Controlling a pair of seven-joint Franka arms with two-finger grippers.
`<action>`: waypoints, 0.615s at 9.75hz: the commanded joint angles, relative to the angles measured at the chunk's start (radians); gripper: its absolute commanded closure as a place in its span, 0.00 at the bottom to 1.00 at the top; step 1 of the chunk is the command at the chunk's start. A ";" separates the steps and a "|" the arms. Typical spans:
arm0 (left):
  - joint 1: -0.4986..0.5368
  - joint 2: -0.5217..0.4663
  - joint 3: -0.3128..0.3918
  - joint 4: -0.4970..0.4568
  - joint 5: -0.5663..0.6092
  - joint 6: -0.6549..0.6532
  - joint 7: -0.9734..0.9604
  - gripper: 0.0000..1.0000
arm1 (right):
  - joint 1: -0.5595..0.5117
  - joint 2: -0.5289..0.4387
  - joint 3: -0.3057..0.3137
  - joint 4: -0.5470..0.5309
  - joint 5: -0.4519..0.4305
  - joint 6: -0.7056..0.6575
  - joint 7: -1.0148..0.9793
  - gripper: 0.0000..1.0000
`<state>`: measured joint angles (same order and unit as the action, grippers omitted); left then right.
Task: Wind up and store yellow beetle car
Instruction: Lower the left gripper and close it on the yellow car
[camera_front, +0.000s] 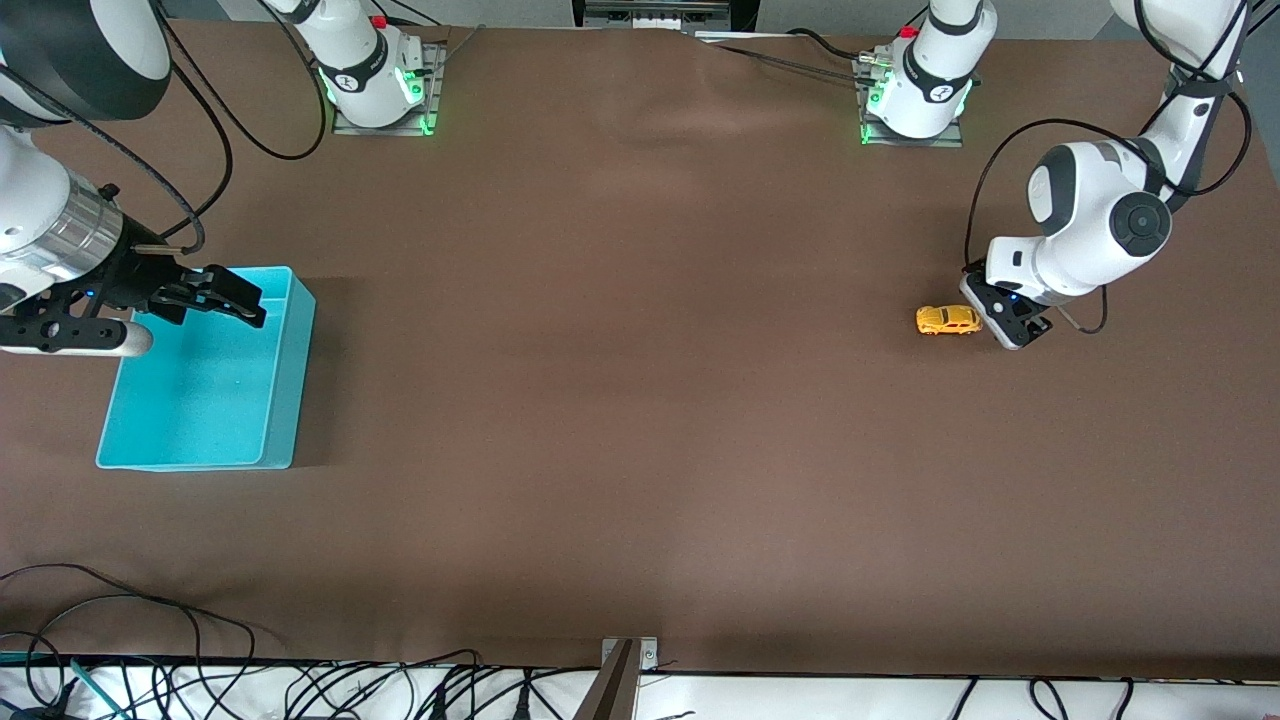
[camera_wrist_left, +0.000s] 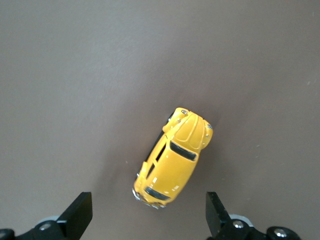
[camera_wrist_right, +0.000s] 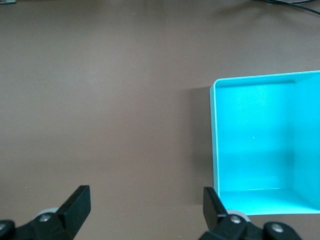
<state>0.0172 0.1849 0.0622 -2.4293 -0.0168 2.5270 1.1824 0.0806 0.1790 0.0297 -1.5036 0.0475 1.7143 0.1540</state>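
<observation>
Yellow beetle car (camera_front: 948, 320) sits on its wheels on the table, toward left arm's end, nothing else near it. Left gripper (camera_front: 1012, 318) just beside it, jaws wide, fingers (camera_wrist_left: 77, 215) apart well above the table, the car not between them, no contact. Turquoise bin (camera_front: 285, 385) well apart at right arm's end; right gripper (camera_front: 215, 295) hangs over its rim, jaws wide, holding nothing. Brown table cover (camera_front: 640, 420), cables along the near edge.

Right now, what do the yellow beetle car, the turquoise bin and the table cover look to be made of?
Yellow beetle car: glossy painted shell with bright highlights, metal or hard plastic; the look leaves it open. Turquoise bin: smooth moulded plastic, thin walls, soft sheen inside. Table cover: matte brown sheet with faint wrinkles, probably paper or fabric.
</observation>
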 joint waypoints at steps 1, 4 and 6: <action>-0.003 0.040 -0.002 0.004 -0.023 0.038 0.140 0.00 | -0.002 -0.004 0.001 0.003 0.020 -0.015 0.007 0.00; -0.005 0.054 -0.005 -0.011 -0.031 0.038 0.269 0.00 | -0.002 -0.004 0.001 0.003 0.020 -0.016 0.009 0.00; -0.008 0.054 -0.007 -0.019 -0.029 0.039 0.269 0.01 | -0.002 -0.004 0.001 0.002 0.020 -0.016 0.007 0.00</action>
<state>0.0150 0.2430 0.0566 -2.4368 -0.0169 2.5530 1.4084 0.0806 0.1792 0.0297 -1.5037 0.0477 1.7102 0.1540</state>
